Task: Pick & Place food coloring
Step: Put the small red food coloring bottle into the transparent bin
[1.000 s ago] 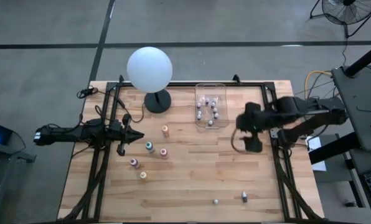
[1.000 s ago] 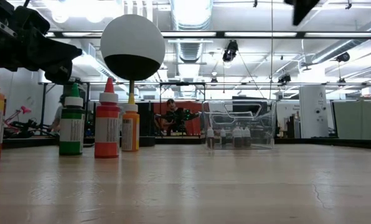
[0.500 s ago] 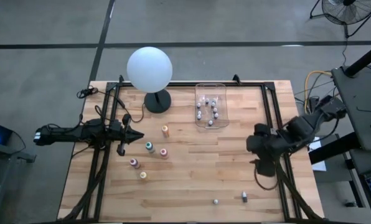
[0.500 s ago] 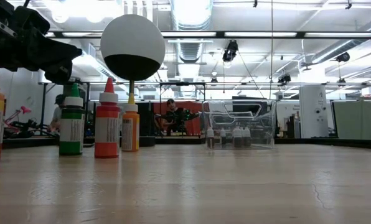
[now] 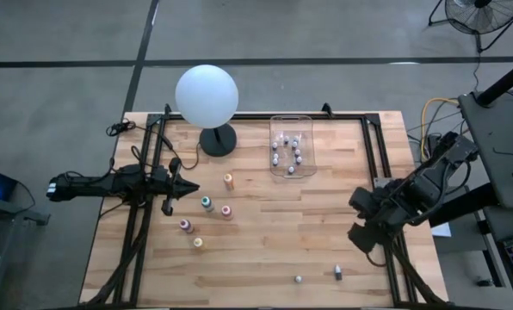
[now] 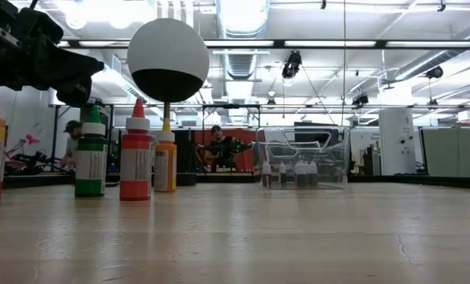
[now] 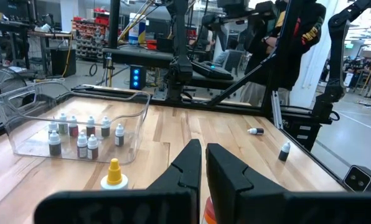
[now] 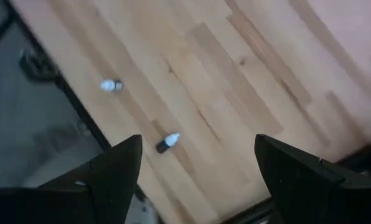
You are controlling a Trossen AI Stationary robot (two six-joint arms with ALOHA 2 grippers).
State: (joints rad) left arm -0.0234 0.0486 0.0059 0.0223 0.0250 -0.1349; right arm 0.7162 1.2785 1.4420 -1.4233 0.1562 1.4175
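Note:
Two tiny food coloring bottles sit near the table's front edge: one upright [image 5: 298, 279] and one lying on its side [image 5: 338, 274]. Both show in the right wrist view, the upright one [image 8: 111, 85] and the lying one [image 8: 168, 142]. My right gripper [image 5: 361, 220] hangs open above the table's right side, pointing steeply down, a little to the far right of them. Several larger colored bottles [image 5: 207, 204] stand at center left. The clear bin [image 5: 292, 145] holds several small bottles. My left gripper [image 5: 188, 187] waits shut at the left, pointing level.
A white globe lamp [image 5: 207, 95] stands at the back, left of the bin. Black frame rails [image 5: 386, 172] run along the table's left and right sides. Bare wood lies between the colored bottles and the two small ones. People show in the room beyond [image 6: 216, 142].
My right gripper has swung from beside the bin toward the table's near right corner, rolling about its own axis as it went. It has stayed open with nothing between its fingers. Its tip has left the top of the low view.

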